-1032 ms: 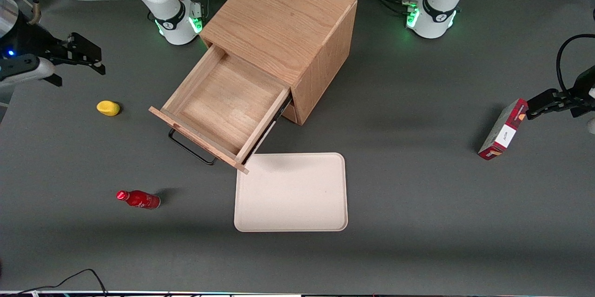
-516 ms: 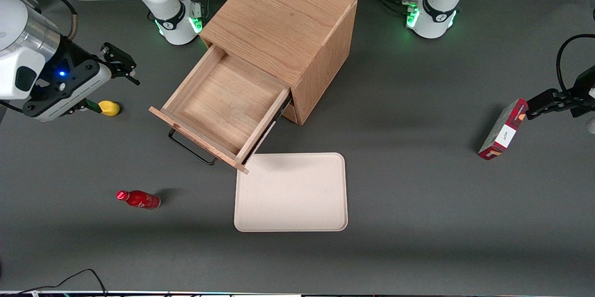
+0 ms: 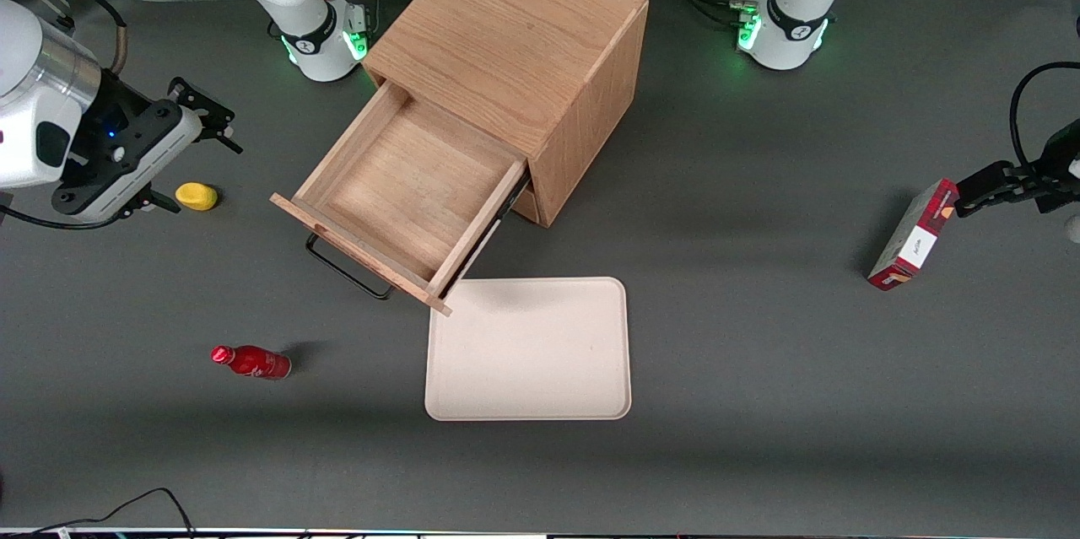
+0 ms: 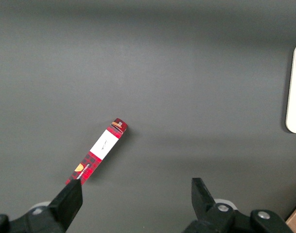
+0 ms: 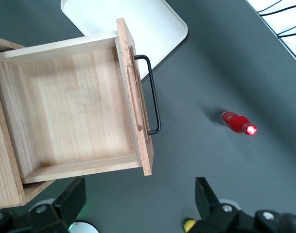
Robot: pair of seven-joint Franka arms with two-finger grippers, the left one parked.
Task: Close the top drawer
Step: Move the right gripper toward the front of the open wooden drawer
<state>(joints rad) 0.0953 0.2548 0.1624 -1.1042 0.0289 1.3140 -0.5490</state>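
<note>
While the top drawer (image 3: 405, 202) stands pulled well out of the oak cabinet (image 3: 515, 58), its light-wood inside bare, the right arm's gripper (image 3: 207, 113) hangs above the dark desk (image 3: 759, 353) toward the working arm's end, well apart from the drawer and touching nothing. Seen from the right wrist camera, the fingers (image 5: 72, 199) are spread wide with only air and the desk between them, and the drawer (image 5: 75, 107) shows under the camera with its thin black wire handle (image 5: 152, 94) standing out from the front panel. In the front view that handle (image 3: 346, 269) sits on the drawer's front, which is turned toward the camera and the working arm's end. A small yellow object (image 3: 197, 196) lies on the desk near the gripper, a little nearer the front camera than it. A red bottle (image 3: 251, 362) stands upright nearer the camera, clear of the drawer, and it also shows from the wrist (image 5: 237, 122). A pale rectangular tray (image 3: 529, 349) lies flat, one corner just under the drawer's front corner. Toward the parked arm's end, a red box (image 3: 913, 235) stands tilted on the desk.
</note>
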